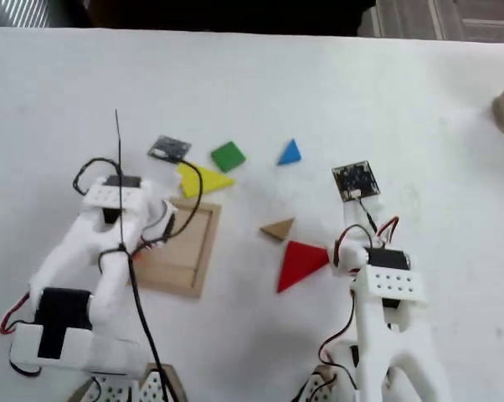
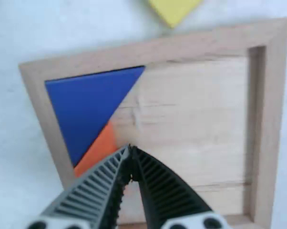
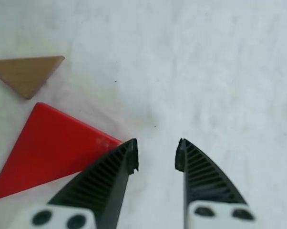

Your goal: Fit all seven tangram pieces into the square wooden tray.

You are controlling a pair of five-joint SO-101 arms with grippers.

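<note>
Square wooden tray (image 1: 189, 243) lies on the left part of the white table (image 1: 336, 84), partly under the left arm (image 1: 101, 251). In the left wrist view a large blue triangle (image 2: 86, 105) sits flat inside the tray (image 2: 272, 119), tucked into one corner with two edges against the rim. An orange piece (image 2: 98, 148) lies against its slanted edge, partly hidden by the left gripper (image 2: 130, 164). That gripper hangs over the tray's bare wooden floor with its ribbed black fingers pressed together at the tips and nothing between them.

A yellow triangle (image 1: 203, 178) lies on the table just beyond the tray's far edge, and its tip shows in the left wrist view (image 2: 174, 9). A green square (image 1: 228, 156) is just beyond it, and a small blue triangle (image 1: 290, 152) lies farther right.

Right of the tray, a small tan triangle (image 1: 278, 229) and a large red triangle (image 1: 300, 263) lie near each other, apart, with the red one nearer. The right arm (image 1: 386, 293) stands just right of the red triangle. The right gripper (image 3: 156, 155) is spread, with a clear gap between its fingers over bare table. It holds nothing, and one finger overlaps the edge of the red triangle (image 3: 53, 143). The tan triangle (image 3: 26, 71) lies beyond.
</note>
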